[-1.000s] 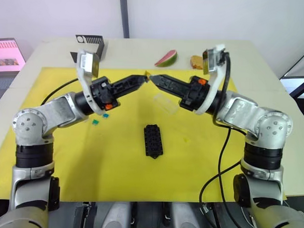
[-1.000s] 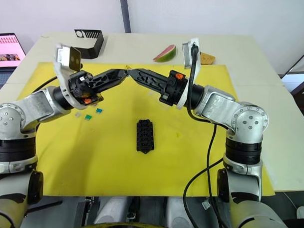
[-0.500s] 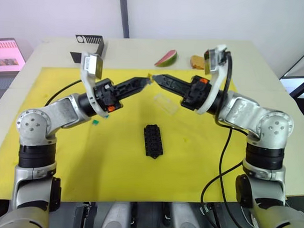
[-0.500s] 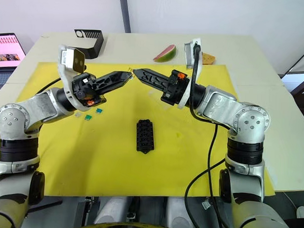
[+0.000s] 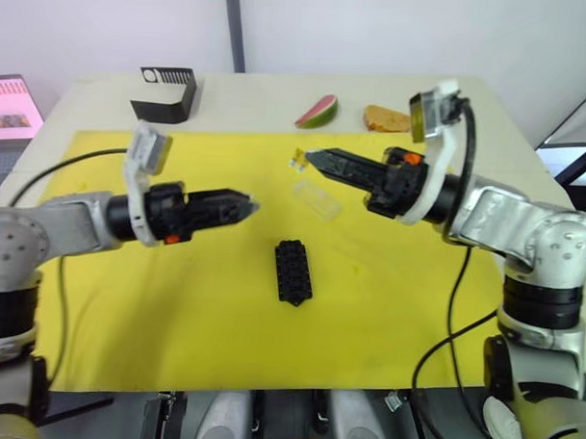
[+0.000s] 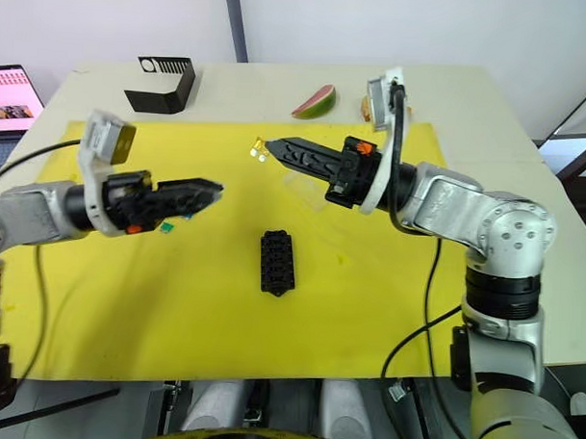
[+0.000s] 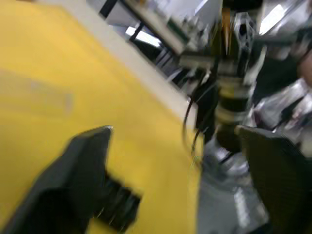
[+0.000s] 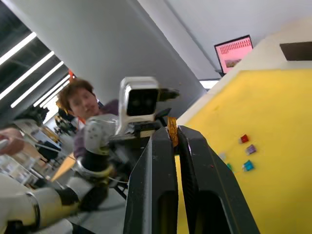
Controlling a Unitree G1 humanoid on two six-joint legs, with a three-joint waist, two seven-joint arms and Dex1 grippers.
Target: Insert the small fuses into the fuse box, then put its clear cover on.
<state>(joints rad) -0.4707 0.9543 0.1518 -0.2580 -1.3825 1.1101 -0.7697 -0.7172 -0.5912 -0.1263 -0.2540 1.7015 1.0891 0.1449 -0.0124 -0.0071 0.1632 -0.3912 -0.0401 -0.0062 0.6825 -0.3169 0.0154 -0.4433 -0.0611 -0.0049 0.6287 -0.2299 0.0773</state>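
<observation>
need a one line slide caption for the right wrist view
Right pincer pinching an amber fuse at its fingertips, high over the yellow mat where loose fuses lie.

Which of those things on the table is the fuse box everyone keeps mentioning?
Look at the yellow mat covering the table. Near its middle, between the two arms, lies the fuse box, a small black block with two rows of slots. The larger black box sits off the mat at the back.
</observation>
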